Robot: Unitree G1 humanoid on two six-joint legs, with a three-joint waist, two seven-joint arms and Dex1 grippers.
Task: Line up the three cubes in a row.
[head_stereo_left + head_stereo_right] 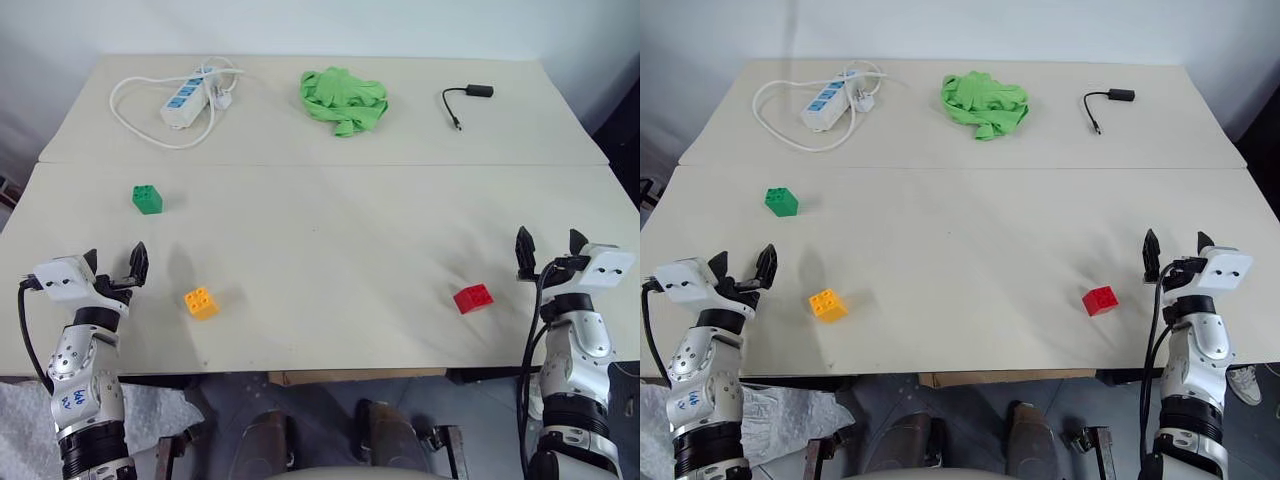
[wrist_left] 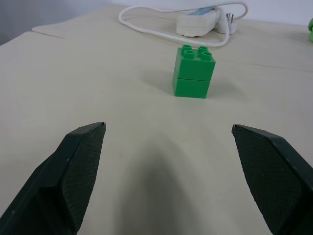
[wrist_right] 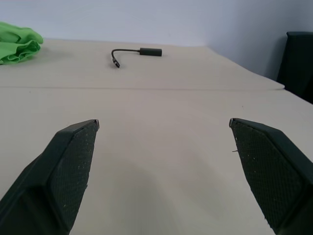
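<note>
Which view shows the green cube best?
Left wrist view: the green cube sits close and centred ahead of the open left gripper, studs and side seam clear. Both eye views show it small at the table's left, beyond the orange cube.

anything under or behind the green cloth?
The cloth lies crumpled on the table. Behind it shows bare tabletop up to the far edge. Whatever may sit under its folds is covered, so I can't tell.

Open right end effector (image 3: 164, 161) faces black cable (image 3: 134, 53).
</note>
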